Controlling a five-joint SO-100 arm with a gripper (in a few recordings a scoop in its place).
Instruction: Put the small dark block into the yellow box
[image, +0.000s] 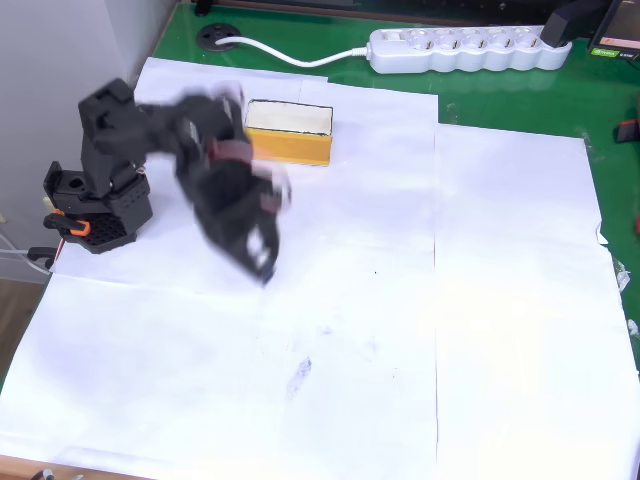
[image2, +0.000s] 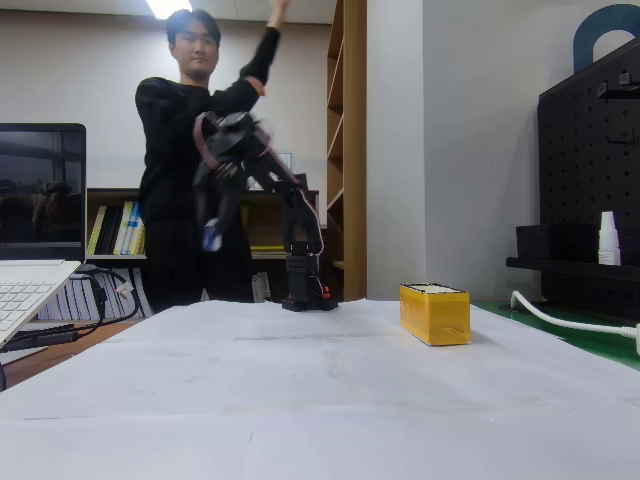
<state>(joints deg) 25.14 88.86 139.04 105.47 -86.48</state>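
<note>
**White paper, black arm in the air, yellow box waiting**

White paper sheets (image: 500, 300) cover nearly the whole table, with green surface (image: 480, 100) showing along the far edge in the overhead view. Behind the table stands a person (image2: 185, 160) in dark clothes, one arm raised high, bookshelves (image2: 120, 235) at their back.

Now the black arm (image: 150, 130): its base sits at the left of the paper in the overhead view, and the limb is smeared with blur, lifted well clear of the table in the fixed view. The gripper (image: 262, 262) points down and toward the middle of the sheets; from the side it (image2: 212, 235) hangs high in the air. Too blurred to call whether the fingers are spread or closed, or whether anything sits between them.

Next, a long white power strip (image: 470, 48) along the far edge, cable trailing left. Then the yellow box (image: 290, 133), just beside the arm, upright on the paper, pale inside showing. The small dark block I cannot pick out anywhere. A faint grey smudge (image: 299, 375) marks the near paper.
</note>
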